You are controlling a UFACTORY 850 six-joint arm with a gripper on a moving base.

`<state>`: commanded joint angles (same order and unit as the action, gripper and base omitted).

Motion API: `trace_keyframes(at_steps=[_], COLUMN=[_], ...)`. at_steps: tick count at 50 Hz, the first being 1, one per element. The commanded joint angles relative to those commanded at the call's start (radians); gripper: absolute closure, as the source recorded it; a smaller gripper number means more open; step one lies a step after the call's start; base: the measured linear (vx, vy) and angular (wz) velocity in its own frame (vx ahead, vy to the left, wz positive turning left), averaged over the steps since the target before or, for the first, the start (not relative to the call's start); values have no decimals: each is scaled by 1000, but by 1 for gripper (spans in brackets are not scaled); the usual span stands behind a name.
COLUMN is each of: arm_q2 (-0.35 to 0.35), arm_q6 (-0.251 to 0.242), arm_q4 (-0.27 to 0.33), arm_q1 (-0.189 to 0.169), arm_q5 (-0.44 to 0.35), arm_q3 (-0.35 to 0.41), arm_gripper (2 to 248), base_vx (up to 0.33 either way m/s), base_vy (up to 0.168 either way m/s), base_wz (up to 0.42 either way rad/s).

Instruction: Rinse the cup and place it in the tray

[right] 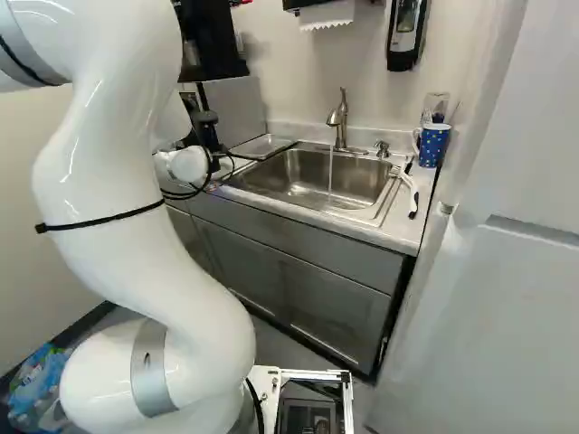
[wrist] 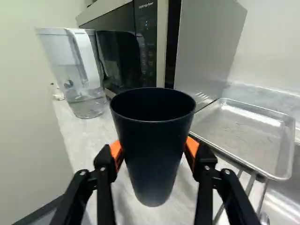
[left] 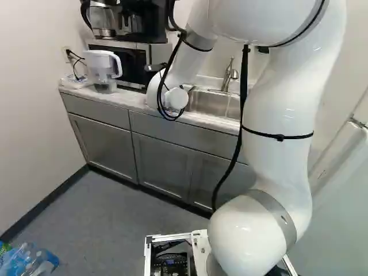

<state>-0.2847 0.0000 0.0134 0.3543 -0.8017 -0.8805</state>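
In the right base view my gripper is partly visible past the arm, at the left end of the sink. The wrist view shows the gripper shut on a tall black cup, an orange pad against each side. The cup's open rim is in view, and it stands roughly upright over the counter; whether its base touches the counter I cannot tell. A shallow metal tray lies beside the cup, next to the microwave; it also shows as a tray left of the sink in the right base view.
A microwave and a water pitcher stand ahead on the counter. Water runs from the faucet into the sink. A blue dotted mug and a white-handled brush are right of the sink.
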Motion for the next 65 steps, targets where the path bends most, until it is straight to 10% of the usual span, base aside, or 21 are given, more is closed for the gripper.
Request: trace_keyframes(at_steps=[1, 6, 65], arm_q2=[0, 0, 154], arm_q6=[0, 0, 0], arm_q4=[0, 0, 0], arm_q1=[0, 0, -138], arm_q5=[0, 0, 0], arm_q3=[0, 0, 57], arm_gripper=[93, 123, 125], base_vx=[0, 0, 0], base_vy=[0, 0, 0], base_wz=[0, 0, 0])
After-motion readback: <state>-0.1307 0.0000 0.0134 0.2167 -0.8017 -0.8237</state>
